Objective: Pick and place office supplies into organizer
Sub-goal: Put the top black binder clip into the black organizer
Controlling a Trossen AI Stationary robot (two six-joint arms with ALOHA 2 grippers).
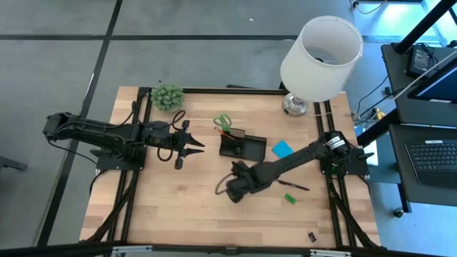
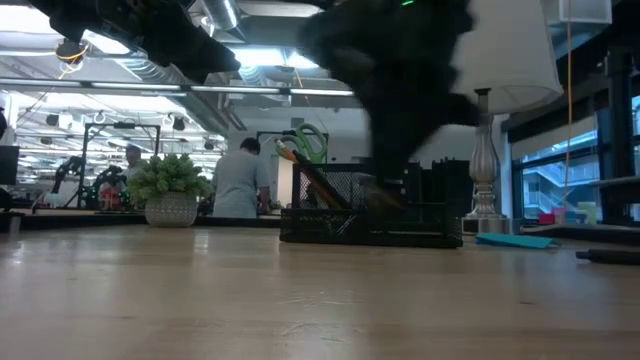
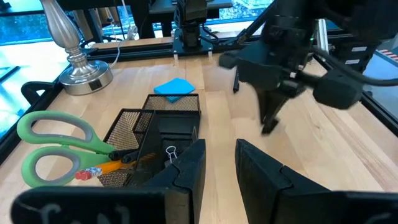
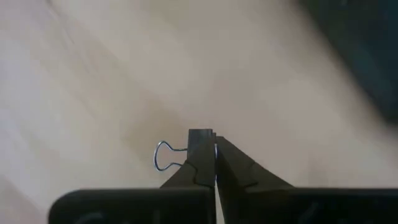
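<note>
Right pincer is clamped on a tiny black binder clip with wire loops, carrying it above the wooden counter. The black mesh two-compartment organizer sits just beyond it, so next is probably lining up over a compartment and letting go. Left pincer waits nearby, parted and empty.

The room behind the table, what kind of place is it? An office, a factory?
Probably a robotics lab or workshop. The low view shows an open hall with exposed ceiling ducts, another robot arm on a far bench, and a person working there. A computer desk with keyboard stands beside the wooden table.
</note>
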